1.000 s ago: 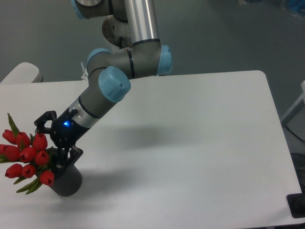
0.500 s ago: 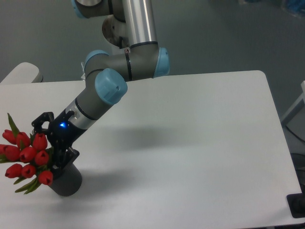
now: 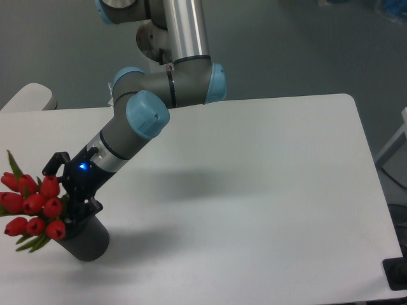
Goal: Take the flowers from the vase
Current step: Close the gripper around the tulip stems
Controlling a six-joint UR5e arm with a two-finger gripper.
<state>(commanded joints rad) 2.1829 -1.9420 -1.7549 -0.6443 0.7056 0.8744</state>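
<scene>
The flowers (image 3: 33, 206), a bunch of red tulip buds with green leaves, lean out to the left of the vase (image 3: 88, 239). The vase is a short dark grey cylinder near the table's front left corner. My gripper (image 3: 68, 202) reaches down from the upper right. Its black fingers (image 3: 87, 206) are just starting to close on the stems just above the vase's mouth. The buds partly hide the fingertips. The stems' lower ends are still inside the vase.
The white table (image 3: 254, 190) runs to the right and back. Its left edge lies close to the flowers. A pale rounded object (image 3: 28, 97) sits beyond the table's back left corner. The arm's blue-capped elbow (image 3: 147, 114) hangs over the table's left part.
The gripper slid a little down and left toward the vase's mouth, then stopped. The bunch then shifted slightly left and up as the fingers came in on the stems.
</scene>
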